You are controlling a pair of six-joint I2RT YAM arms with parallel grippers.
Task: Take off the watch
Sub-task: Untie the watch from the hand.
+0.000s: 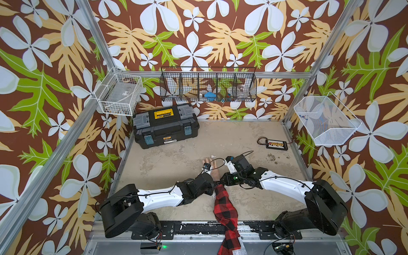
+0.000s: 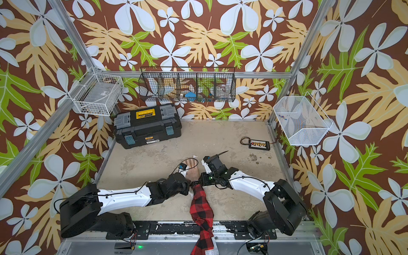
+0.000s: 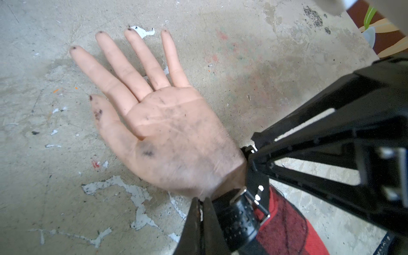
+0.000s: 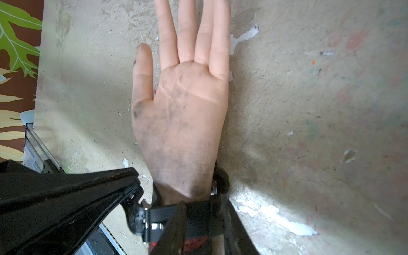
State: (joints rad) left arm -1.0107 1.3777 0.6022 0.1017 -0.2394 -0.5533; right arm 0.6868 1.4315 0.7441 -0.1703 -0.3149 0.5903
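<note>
Watch (image 3: 240,218) is worn on the wrist of a dummy hand (image 3: 163,132) laid palm up on the table (image 3: 265,77), just below the centre in both top views. The arm (image 1: 225,205) is pointed at the upper edge there and the strap (image 4: 196,218) is wrapped crosswise, left to right, buckle (image 4: 154,226) on the palm side; the case is hidden. The left gripper (image 3: 202,199) is held with jaws together at the strap's edge. The right gripper (image 4: 198,207) is set with jaws apart, a stretch of the watch strap between them.

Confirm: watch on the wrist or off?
On. The watch strap circles the wrist between the mannequin hand and plaid sleeve in both wrist views. Whether the buckle is undone: cannot tell.
</note>
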